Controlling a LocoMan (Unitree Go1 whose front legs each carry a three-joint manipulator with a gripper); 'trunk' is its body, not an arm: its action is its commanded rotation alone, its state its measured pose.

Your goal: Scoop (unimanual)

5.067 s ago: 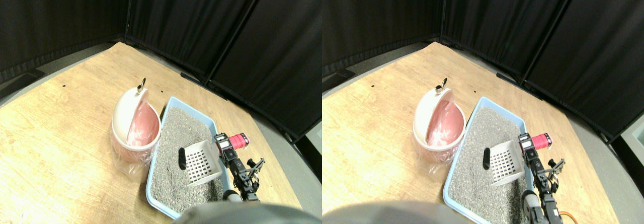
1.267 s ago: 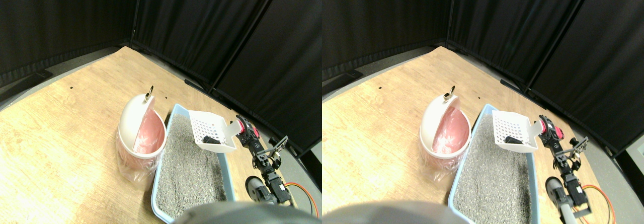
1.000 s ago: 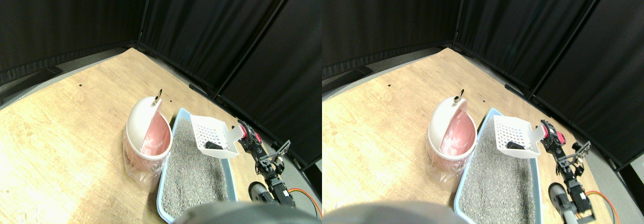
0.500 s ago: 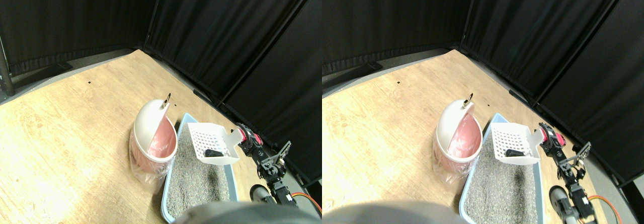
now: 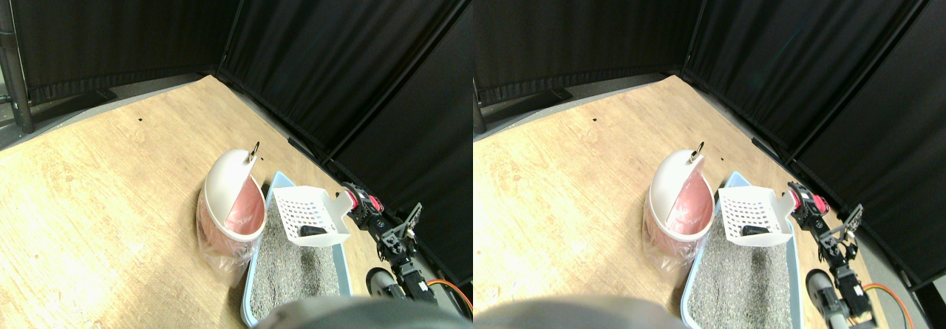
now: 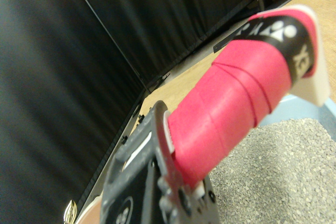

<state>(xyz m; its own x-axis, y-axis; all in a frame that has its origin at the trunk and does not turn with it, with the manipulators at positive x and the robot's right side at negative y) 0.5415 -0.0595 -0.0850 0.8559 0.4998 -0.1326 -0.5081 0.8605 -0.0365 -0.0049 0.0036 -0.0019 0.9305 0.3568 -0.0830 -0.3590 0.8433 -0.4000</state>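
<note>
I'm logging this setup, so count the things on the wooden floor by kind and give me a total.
Round white swing-lid bin with pink liner: 1
Light blue litter tray of grey granules: 1
White slotted plastic scoop: 1
Small black lump in the scoop: 1
Total: 4

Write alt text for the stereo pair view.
A white slotted scoop carrying a dark lump is held above a blue litter tray by the right claw, next to an open pink-lined bin. All sit on a wooden floor enclosed by black curtains.
</note>
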